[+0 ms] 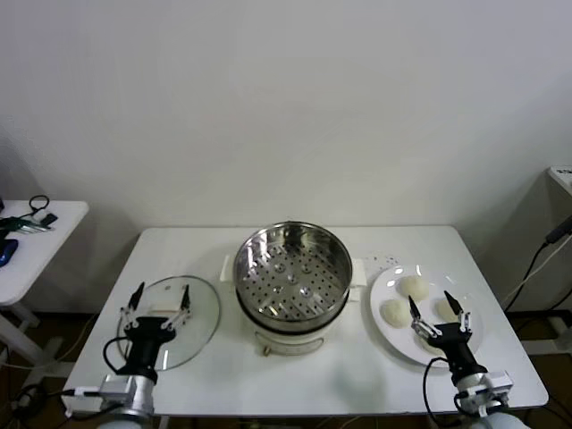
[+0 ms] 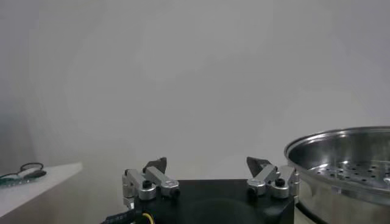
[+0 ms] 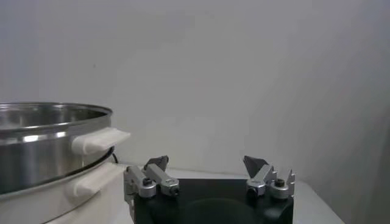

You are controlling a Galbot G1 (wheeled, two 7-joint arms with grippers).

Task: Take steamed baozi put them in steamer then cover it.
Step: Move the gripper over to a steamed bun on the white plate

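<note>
You've got three steamed baozi [image 1: 413,287] visible on the white plate [image 1: 389,335], at the table's right side. Two sit toward the plate's left and back; the third [image 1: 444,308] is partly hidden behind the right gripper. Can't see a fourth.

Steamer [image 1: 292,268] is mid-table, uncovered, perforated floor bare, sitting on its cream-white base [image 1: 288,339]. The cover [image 1: 202,308] lies flat on the table just left of the steamer, close to it but not overlapping.

Right gripper [image 1: 439,308] is over the plate's near half, fingers spread wide, grasping nothing; one tip is by the left bun, the other by the right one. Whether they touch, you can't tell. Its wrist view shows the fingers [image 3: 158,165] apart and the steamer's side handle [image 3: 100,139] off to one side.

Left gripper [image 1: 159,300] is over the cover, also spread wide, holding nothing. Its wrist view shows the steamer rim [image 2: 341,135] beside the fingers [image 2: 156,166].

White table [image 1: 322,375]; a second small table [image 1: 36,259] with clutter stands well off to your left.
</note>
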